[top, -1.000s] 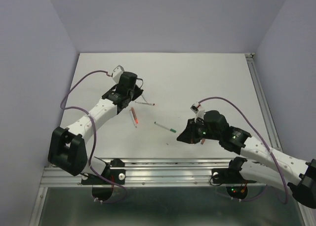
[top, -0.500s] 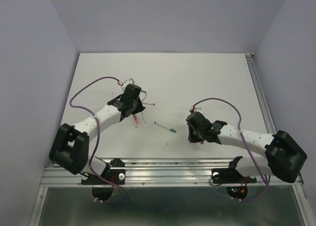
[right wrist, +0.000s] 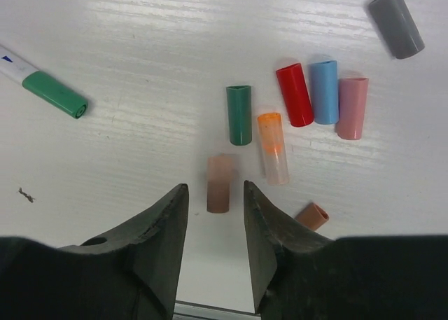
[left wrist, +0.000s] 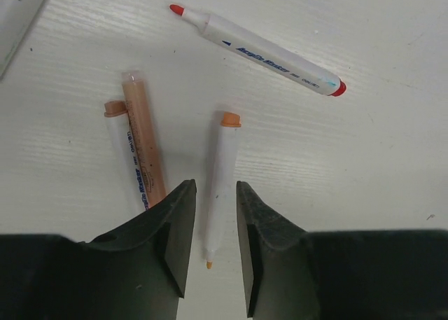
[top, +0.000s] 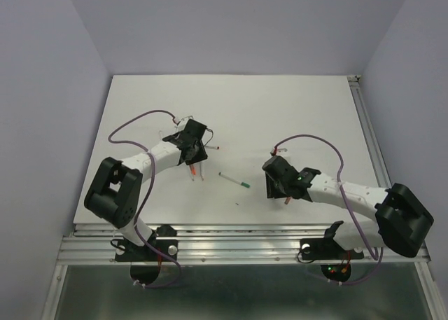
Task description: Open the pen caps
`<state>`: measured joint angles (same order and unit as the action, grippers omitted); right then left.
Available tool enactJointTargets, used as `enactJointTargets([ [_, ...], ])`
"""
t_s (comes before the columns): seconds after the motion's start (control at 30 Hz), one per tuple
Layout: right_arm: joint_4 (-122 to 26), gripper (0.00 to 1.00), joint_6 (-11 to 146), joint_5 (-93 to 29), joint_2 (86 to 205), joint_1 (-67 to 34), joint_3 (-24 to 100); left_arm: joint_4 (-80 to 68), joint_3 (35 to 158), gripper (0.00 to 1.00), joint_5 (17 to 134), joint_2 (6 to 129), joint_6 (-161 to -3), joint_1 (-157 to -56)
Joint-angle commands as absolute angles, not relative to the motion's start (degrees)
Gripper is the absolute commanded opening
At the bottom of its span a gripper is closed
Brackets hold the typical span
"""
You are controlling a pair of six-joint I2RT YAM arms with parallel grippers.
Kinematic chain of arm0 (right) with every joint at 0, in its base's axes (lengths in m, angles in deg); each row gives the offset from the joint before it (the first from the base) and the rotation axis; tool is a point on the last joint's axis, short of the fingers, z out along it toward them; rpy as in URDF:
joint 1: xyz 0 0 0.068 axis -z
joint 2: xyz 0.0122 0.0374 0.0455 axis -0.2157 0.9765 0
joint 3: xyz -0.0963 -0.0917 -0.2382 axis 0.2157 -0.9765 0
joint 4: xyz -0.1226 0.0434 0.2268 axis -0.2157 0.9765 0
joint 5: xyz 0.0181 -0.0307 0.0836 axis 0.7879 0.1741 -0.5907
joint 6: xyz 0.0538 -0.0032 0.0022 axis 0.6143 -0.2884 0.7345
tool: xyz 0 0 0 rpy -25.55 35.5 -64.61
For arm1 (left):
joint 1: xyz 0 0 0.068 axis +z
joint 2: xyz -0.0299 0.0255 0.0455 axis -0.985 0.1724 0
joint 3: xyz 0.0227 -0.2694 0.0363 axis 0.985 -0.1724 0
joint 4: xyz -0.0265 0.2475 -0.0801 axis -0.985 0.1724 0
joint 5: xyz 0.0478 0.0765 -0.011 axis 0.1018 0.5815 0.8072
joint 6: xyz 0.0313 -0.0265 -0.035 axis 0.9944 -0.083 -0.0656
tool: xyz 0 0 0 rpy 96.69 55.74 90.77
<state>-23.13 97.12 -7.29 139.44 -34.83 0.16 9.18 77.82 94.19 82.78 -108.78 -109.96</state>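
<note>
In the right wrist view several loose pen caps lie on the white table: green [right wrist: 239, 115], orange-clear [right wrist: 272, 148], red [right wrist: 295, 94], blue [right wrist: 324, 92], pink [right wrist: 352, 108], grey [right wrist: 396, 22], peach [right wrist: 219, 183] and a small brown one [right wrist: 312, 216]. My right gripper [right wrist: 215, 243] is open and empty, the peach cap just ahead of its jaws. My left gripper [left wrist: 213, 246] is open and straddles the tip end of an uncapped orange pen [left wrist: 222, 162] without touching it. A pen with a brown end plug lies to its left.
An uncapped red pen [left wrist: 259, 50] lies beyond the left gripper. A green-ended pen [top: 234, 179] lies between the two arms, and its end shows in the right wrist view [right wrist: 52, 94]. The table's metal front rail [top: 238, 232] runs close behind the right gripper [top: 275, 183].
Both arms have come down low over the table. The left gripper has moved a little toward the front rail onto the pens. The right gripper is still moving by the caps.
</note>
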Motion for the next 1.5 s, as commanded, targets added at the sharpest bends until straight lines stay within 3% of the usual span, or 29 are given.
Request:
enactJointTargets([
  [0.0,-20.71,0.47,97.66,-5.83,136.09,-34.65,3.67,10.51,81.23,0.43,95.57,80.77,-109.11,-110.48],
  [0.17,-17.8,0.63,97.13,-6.44,131.7,-34.65,5.25,12.18,82.2,0.53,94.96,78.05,-109.37,-111.18],
  [0.23,-17.37,0.79,96.95,-7.14,128.8,-34.65,5.69,12.18,82.2,0.57,94.08,76.03,-109.72,-112.32],
  [0.27,-17.28,0.96,96.95,-7.5,126.53,-34.65,5.78,12.27,82.11,0.76,93.12,74.63,-110.68,-113.11],
  [0.3,-17.36,1.0,97.04,-7.67,125.64,-34.56,5.69,12.27,82.02,0.99,92.59,74.01,-111.48,-113.73],
  [0.33,-17.28,1.0,97.3,-7.41,124.41,-34.65,5.61,12.44,81.76,0.99,91.8,73.48,-112.96,-114.17],
  [0.67,-14.81,1.0,100.56,-1.35,116.06,-34.56,3.32,21.99,87.54,0.99,95.65,79.09,-130.19,-125.68],
  [0.87,-14.11,1.0,100.56,0.41,114.03,-34.56,2.0,25.63,91.78,0.91,94.44,86.74,-136.26,-126.48],
  [1.1,-13.76,1.0,99.86,1.73,112.19,-34.56,0.77,26.86,93.97,0.88,93.38,92.36,-137.67,-127.36],
  [1.27,-14.11,1.0,99.85,2.17,111.66,-34.65,0.16,28.08,96.17,0.64,94.69,97.28,-137.58,-128.15],
  [1.47,-14.64,1.0,100.73,4.01,112.09,-34.65,-0.55,32.66,98.81,0.48,97.86,101.25,-137.59,-128.5],
])
